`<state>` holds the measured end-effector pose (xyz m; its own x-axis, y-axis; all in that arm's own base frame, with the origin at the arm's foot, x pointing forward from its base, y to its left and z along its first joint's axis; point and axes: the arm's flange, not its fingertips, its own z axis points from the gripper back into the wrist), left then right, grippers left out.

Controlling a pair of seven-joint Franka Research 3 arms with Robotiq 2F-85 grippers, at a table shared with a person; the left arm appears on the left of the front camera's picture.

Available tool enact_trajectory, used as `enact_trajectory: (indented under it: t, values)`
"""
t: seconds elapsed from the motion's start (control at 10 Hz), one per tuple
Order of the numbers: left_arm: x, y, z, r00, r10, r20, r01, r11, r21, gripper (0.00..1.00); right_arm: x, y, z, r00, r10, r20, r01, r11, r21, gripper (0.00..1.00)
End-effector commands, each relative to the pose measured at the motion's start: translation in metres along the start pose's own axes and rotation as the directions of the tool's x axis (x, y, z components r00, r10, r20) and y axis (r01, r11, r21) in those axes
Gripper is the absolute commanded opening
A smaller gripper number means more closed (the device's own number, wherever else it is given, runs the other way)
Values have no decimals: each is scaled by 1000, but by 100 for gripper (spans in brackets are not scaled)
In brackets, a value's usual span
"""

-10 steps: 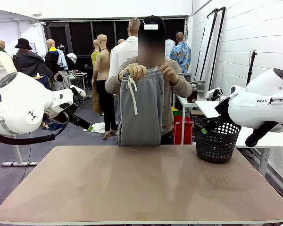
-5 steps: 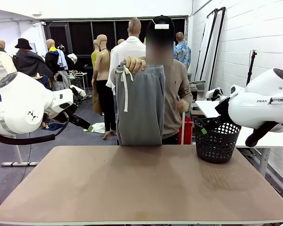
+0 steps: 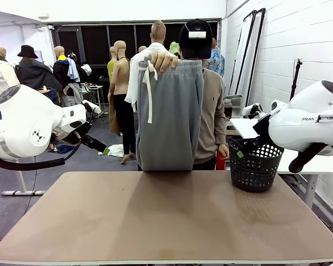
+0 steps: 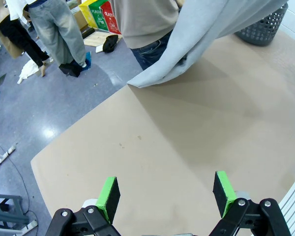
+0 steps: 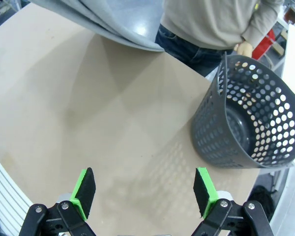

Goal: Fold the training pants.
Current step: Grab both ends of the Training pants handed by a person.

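Hanging training pants (image 4: 206, 39) lie well beyond left gripper (image 4: 165, 178).

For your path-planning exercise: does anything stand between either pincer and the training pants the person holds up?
Nothing visible does. The training pants hang from the person's hand at the table's far edge; bare tabletop lies ahead of the left pincer and right pincer. The basket stands aside, at the right.
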<state>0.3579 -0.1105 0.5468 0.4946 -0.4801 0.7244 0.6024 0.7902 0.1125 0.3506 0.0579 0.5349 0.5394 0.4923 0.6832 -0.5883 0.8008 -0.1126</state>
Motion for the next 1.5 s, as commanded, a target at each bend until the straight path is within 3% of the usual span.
enact_trajectory:
  t: [0.0,1.2,1.4]
  values:
    - [0,0,0,1000,1,3,-1,1000,-5,100,0,0,0,1000,1,0,-1,1000,6,100]
    - [0,0,0,1000,1,3,-1,1000,-5,100,0,0,0,1000,1,0,-1,1000,6,100]
    - [4,1,1,999,-29,-31,29,1000,0,100,3,-2,-1,999,36,-24,-37,999,-7,100]
